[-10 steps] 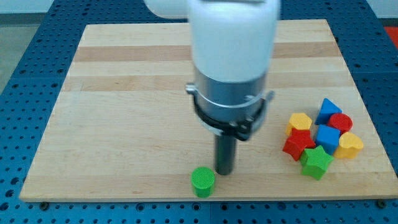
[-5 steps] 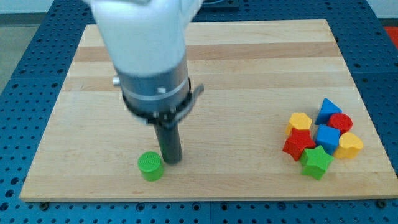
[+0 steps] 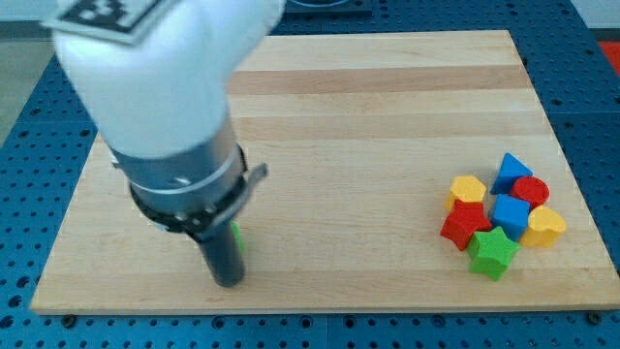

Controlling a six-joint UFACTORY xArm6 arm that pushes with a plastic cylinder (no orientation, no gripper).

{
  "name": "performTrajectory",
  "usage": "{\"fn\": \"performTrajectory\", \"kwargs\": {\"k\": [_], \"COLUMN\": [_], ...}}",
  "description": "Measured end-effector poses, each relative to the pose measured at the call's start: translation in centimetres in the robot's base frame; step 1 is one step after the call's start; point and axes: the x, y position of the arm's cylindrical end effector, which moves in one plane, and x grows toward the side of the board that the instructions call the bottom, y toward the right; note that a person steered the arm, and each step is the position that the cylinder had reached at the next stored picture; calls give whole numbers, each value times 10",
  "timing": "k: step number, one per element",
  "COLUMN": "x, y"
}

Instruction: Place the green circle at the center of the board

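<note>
The green circle [image 3: 236, 238] shows only as a thin green sliver behind the rod, near the board's bottom edge at the view's left. My tip [image 3: 228, 282] is just in front of it, toward the view's bottom, and seems to touch it. The arm's white and grey body hides most of the block and the board's left part.
A cluster of blocks sits at the view's right: yellow block [image 3: 467, 188], blue triangle [image 3: 510, 171], red circle [image 3: 530, 191], blue block [image 3: 510, 214], yellow heart [image 3: 546, 226], red star [image 3: 463, 227], green star [image 3: 492, 252]. The wooden board's bottom edge [image 3: 320, 301] is close below my tip.
The arm and my tip moved to the view's left along the bottom edge. The green circle slid left with it and is now mostly hidden behind the rod.
</note>
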Motion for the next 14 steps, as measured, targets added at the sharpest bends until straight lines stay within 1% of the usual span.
{"fn": "performTrajectory", "kwargs": {"k": [1,3,4,6,7,8,9,10,11,12,13,14], "x": [-1,-46,-83,-143,-151,-134,-104,-102,-135,-157,-141,-57], "y": [-19,-6,-6,-27,-3,-32,-36,22,58,93,86,81]}}
